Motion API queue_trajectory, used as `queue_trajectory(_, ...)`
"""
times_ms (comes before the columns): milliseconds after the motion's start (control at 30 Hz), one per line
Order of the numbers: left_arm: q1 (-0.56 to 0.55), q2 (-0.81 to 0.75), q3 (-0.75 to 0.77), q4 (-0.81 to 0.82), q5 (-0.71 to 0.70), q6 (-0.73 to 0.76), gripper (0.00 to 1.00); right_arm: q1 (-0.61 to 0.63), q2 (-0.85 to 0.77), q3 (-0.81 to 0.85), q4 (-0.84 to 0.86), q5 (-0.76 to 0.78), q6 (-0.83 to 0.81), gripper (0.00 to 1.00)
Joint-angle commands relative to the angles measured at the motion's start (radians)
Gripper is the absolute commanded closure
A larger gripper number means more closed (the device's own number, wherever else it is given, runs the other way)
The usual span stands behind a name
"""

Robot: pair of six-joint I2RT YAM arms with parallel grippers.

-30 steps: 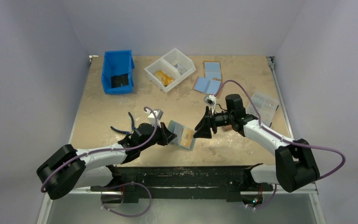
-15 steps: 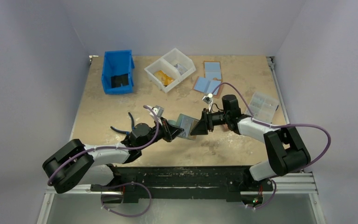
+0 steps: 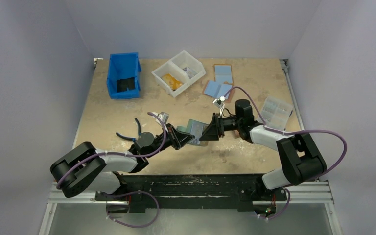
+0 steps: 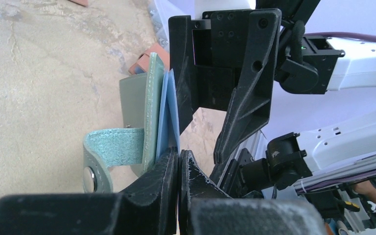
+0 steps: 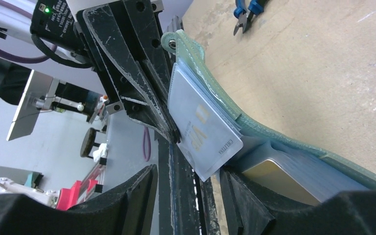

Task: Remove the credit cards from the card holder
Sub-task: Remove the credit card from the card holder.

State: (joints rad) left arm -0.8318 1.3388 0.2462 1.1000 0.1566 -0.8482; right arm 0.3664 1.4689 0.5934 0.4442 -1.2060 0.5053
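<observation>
Two arms meet at the card holder (image 4: 152, 98) — my left tool (image 4: 178, 166) pinches its sleeve (image 5: 200, 132), right tool (image 5: 187, 172) gaping.

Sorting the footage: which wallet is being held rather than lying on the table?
The teal card holder, pinched in the left gripper; the light-blue wallets lie flat farther back.

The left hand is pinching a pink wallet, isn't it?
No, it isn't pink. The wallet that the left hand is pinching is teal-green. The left wrist view shows it.
</observation>
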Motion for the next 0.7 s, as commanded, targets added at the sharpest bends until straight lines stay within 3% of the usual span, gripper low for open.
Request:
queue_trajectory(0,-0.009,-0.037,0.003,0.172,0.02,-0.038,1.0,0.0,-0.031,-0.018,0.128,-0.045,0.09,0.43)
queue_trajectory(167,-0.028,-0.024,0.01,0.201,0.014,-0.053,1.0,-0.001,-0.041,-0.07,0.439,-0.093,0.322,0.45)
queue_trajectory(300,-0.032,-0.001,0.001,0.247,0.008,-0.076,1.0,0.0,-0.045,-0.099,0.609,-0.109,0.438,0.54)
queue_trajectory(500,-0.028,-0.01,-0.023,0.215,-0.045,-0.099,0.99,-0.001,-0.042,-0.098,0.65,-0.123,0.47,0.72)
queue_trajectory(667,-0.016,-0.011,-0.041,0.183,-0.075,-0.14,0.94,-0.001,-0.053,-0.097,0.632,-0.123,0.454,0.95)
